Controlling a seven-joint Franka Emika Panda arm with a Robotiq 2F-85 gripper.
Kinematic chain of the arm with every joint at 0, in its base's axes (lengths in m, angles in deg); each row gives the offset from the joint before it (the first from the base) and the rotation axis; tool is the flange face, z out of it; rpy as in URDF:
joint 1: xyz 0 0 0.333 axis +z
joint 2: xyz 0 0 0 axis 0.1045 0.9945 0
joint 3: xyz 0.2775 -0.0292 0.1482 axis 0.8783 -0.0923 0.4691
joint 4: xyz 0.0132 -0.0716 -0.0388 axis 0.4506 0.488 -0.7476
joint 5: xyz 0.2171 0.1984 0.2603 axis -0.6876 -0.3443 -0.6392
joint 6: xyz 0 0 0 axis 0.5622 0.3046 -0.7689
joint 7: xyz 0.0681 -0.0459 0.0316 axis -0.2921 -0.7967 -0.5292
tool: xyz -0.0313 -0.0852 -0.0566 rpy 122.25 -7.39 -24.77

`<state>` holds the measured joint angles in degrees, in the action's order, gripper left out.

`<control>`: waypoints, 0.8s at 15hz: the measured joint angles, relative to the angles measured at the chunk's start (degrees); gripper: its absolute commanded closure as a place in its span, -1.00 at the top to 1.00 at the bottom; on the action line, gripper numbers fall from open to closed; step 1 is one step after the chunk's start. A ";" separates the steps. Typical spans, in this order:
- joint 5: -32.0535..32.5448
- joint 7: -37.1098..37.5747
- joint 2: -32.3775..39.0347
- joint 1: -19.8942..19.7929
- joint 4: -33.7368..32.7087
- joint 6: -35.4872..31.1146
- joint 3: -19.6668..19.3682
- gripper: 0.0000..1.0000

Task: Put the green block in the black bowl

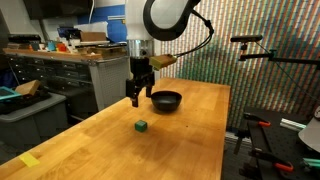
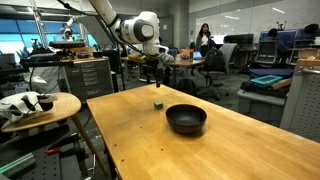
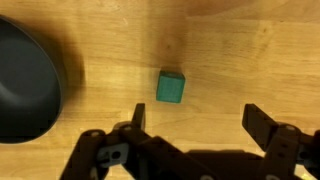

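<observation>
The green block (image 1: pixel 143 126) is a tiny dark green cube resting on the wooden table; it shows in both exterior views (image 2: pixel 157 103) and in the wrist view (image 3: pixel 171 87). The black bowl (image 1: pixel 166 101) is glossy, round and shallow, and stands on the table beyond the block (image 2: pixel 186 119); its edge fills the left of the wrist view (image 3: pixel 25 85). My gripper (image 1: pixel 139 98) (image 2: pixel 151 77) hangs above the table, roughly over the block. Its jaws (image 3: pixel 198 122) are open and empty, with the block lying just ahead of the left finger.
The wooden table (image 1: pixel 180 140) extends well past the block on all sides. A round side table with a white object (image 2: pixel 40 104) stands beside it. Cabinets and benches (image 1: pixel 60 70) stand behind, and a tripod arm (image 1: pixel 265 50) reaches in nearby.
</observation>
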<state>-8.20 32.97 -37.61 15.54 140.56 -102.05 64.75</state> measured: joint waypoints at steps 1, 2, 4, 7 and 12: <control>0.00 0.00 0.79 0.18 -0.32 -0.47 -0.23 1.00; 0.00 0.01 1.61 0.34 -0.63 -1.12 -0.46 1.00; 0.00 0.01 3.32 0.70 -1.32 -2.12 -1.02 1.00; 0.00 0.01 5.71 0.93 -2.40 -3.32 -1.75 1.00; -0.06 0.03 8.77 0.94 -3.87 -4.64 -2.44 1.00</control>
<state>-8.26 33.00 -28.84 16.48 136.69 -106.69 62.30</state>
